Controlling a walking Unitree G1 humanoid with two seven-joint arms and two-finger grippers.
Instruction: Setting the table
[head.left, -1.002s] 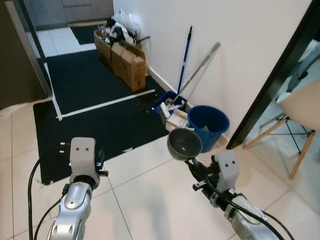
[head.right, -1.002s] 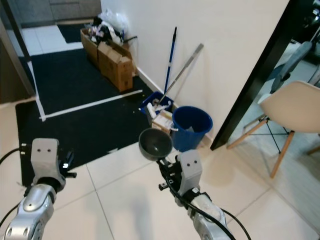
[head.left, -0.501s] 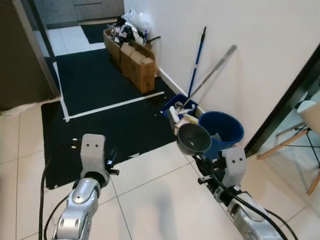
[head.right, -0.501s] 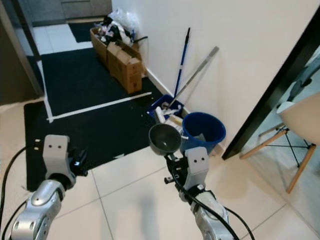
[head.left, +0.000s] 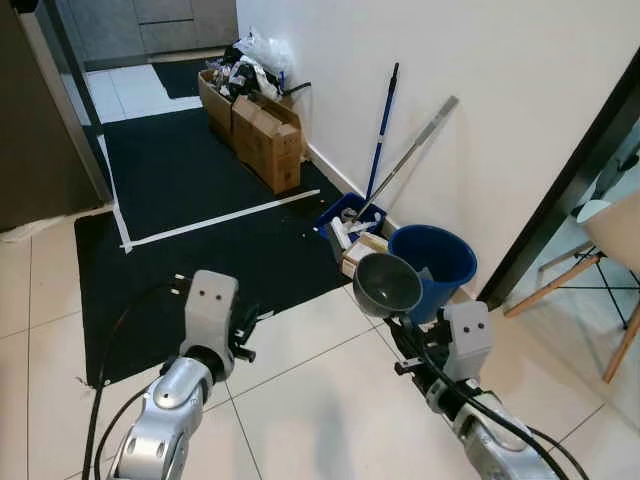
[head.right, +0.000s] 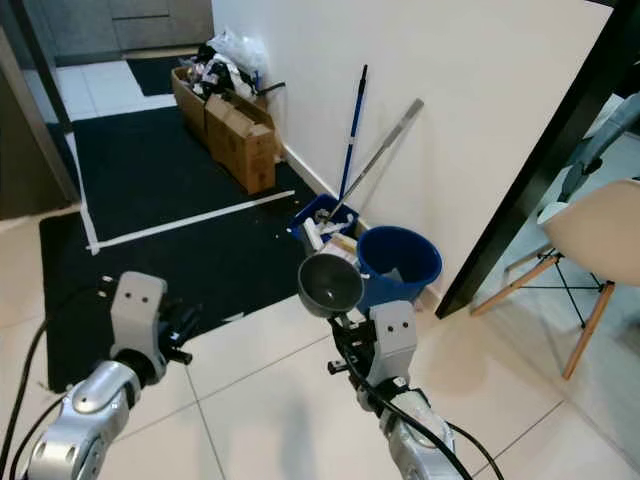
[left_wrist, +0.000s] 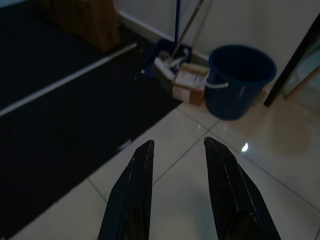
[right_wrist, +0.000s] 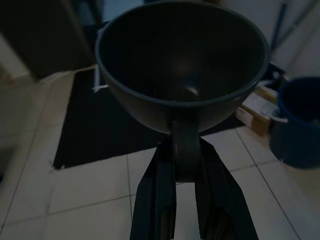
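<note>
A dark grey bowl (head.left: 388, 285) is held by its short handle in the right gripper (right_wrist: 182, 165), whose two black fingers are clamped on either side of that handle. The bowl is carried upright in front of the robot, above the tiled floor (head.left: 320, 400), with its opening tilted slightly toward the head camera. Nothing is seen inside the bowl.

The left gripper (left_wrist: 177, 150) is held out over the tiles near the edge of a black mat (head.left: 190, 230). Its fingers (left_wrist: 135, 190) are parted, and nothing is held between them.

A blue bucket (head.left: 432, 260) is observed on the floor against the white wall (head.left: 480, 90), just behind the bowl in the head views. Its contents cannot be made out. Beside the bucket, a small blue tray (head.left: 345, 213) is noted with a few small items in it, and a small carton (left_wrist: 190, 85) is set between tray and bucket. A blue-handled mop (head.left: 380, 130) and a grey pole (head.left: 420, 140) are leaned on the wall above the tray.

Further along the wall, open cardboard boxes (head.left: 255, 135) are recorded, filled with mixed rubbish and bags. A pale chair (head.right: 600, 230) on wooden legs is seen at the right, beyond a dark door frame (head.right: 530, 170).
</note>
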